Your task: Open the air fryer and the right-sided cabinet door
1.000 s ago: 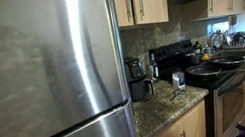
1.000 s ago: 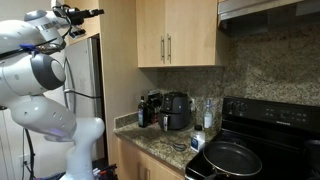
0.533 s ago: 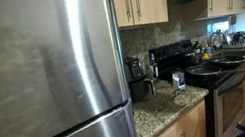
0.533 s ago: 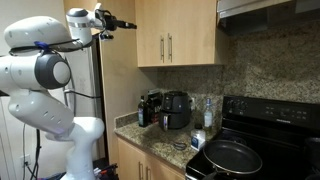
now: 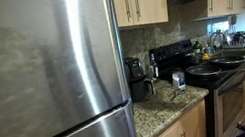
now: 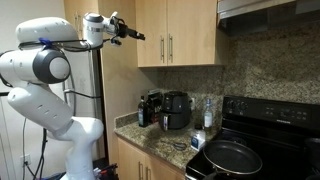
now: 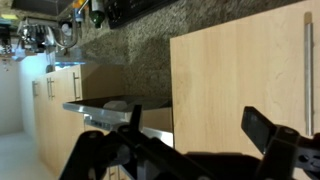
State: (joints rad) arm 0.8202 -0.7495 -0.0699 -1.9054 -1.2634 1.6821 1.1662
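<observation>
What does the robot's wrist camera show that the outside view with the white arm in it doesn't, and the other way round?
Only the wrist view: more cabinets past the range hood. Only the exterior view: the white arm, the air fryer and a dark pan. Both: the open gripper, the right-sided cabinet door with its bar handle, and the speckled stone backsplash.

- Air fryer (image 6: 178, 110): small, black, upright on the counter (image 6: 160, 142) below the cabinets; drawer shut.
- Right-sided cabinet door (image 6: 195, 35): light-brown wood, closed flush, vertical silver handle along its left edge.
</observation>
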